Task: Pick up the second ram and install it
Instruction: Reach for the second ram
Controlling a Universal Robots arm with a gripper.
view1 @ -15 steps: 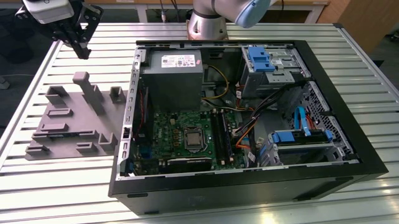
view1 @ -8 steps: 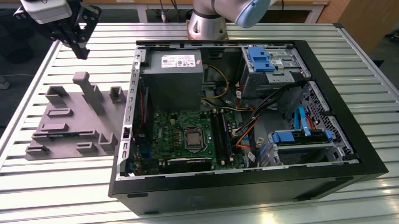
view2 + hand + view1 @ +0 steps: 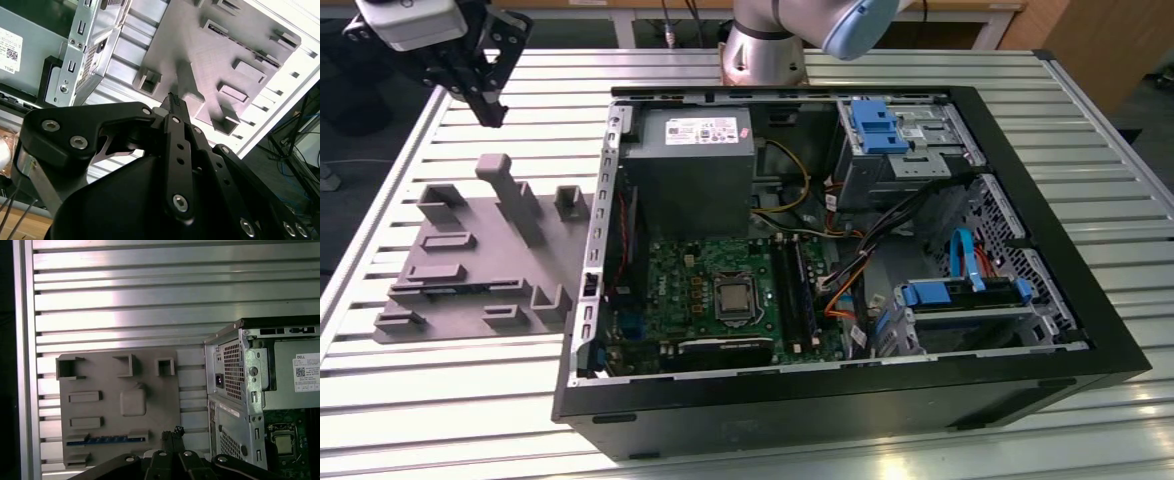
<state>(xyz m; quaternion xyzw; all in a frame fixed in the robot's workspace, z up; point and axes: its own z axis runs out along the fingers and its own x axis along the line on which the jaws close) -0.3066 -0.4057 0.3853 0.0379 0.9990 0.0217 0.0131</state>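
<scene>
The second ram (image 3: 105, 440) stands on edge in a slot of the grey holder plate (image 3: 120, 405), showing as a thin dark blue strip in the first wrist view. My gripper (image 3: 491, 116) hangs high over the table at the exterior view's far left, above and beyond the holder plate (image 3: 480, 250). Its fingers are shut together with nothing between them, as both wrist views show (image 3: 172, 433) (image 3: 172, 98). The open computer case (image 3: 854, 250) lies to the exterior view's right, with the green motherboard (image 3: 720, 300) and its long black slots (image 3: 794, 290) inside.
The holder plate (image 3: 240, 50) carries several raised blocks and one tall post (image 3: 507, 195). Inside the case are a grey power supply (image 3: 694, 165), blue drive brackets (image 3: 874, 125) and loose cables (image 3: 854, 270). The slatted metal table (image 3: 454, 400) spreads all around.
</scene>
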